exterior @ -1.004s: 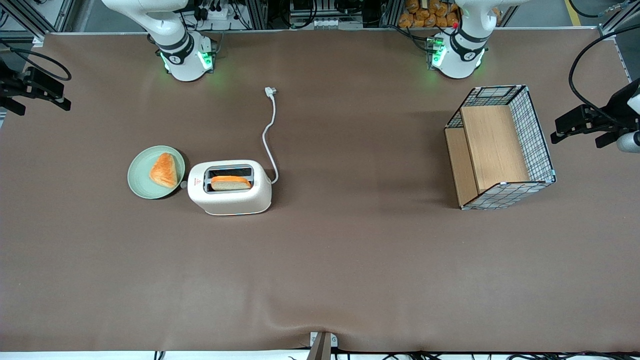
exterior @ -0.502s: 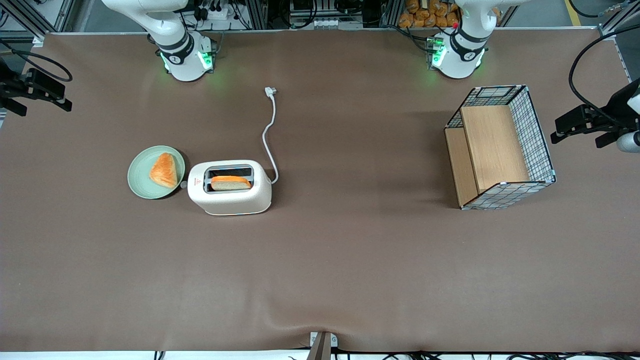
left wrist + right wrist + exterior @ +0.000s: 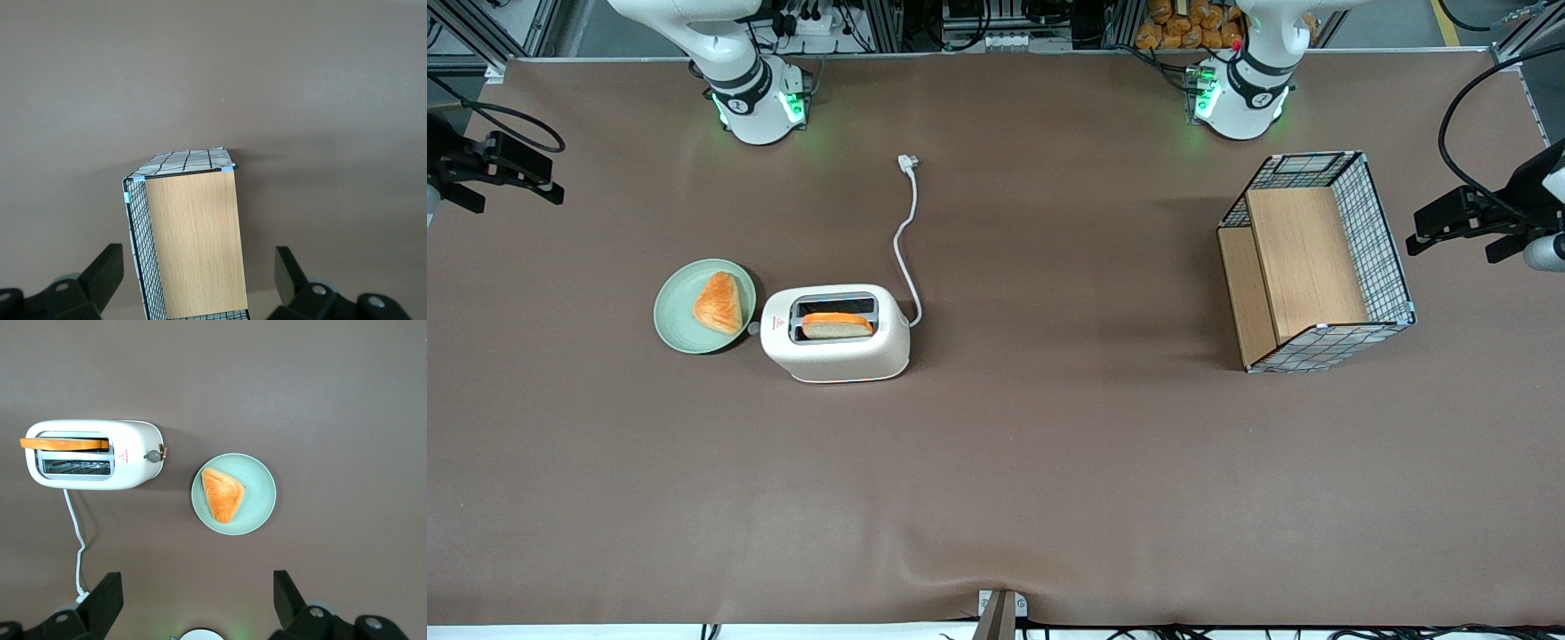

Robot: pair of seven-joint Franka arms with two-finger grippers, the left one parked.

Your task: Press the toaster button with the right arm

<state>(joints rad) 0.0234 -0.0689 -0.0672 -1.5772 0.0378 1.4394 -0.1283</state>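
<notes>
One slice of browned bread [image 3: 837, 324] stands in the slot nearer the front camera of the cream-white rounded two-slot toaster [image 3: 836, 334] on the brown tabletop [image 3: 1049, 462]; its small grey round button [image 3: 154, 456] juts from the narrow end facing the pale green plate [image 3: 676, 329], which holds a triangular orange pastry [image 3: 719, 303]. At the working arm's end, the right arm's black claw [image 3: 503, 164], fingers spread in the wrist view, has edged slightly inward over the tabletop since a second ago, well apart from the toaster

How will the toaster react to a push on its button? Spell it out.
The toaster may slide: it sits free on smooth cloth, cord slack. Its broad base makes tipping unlikely. The open claw hovers high at the working arm's end.
</notes>
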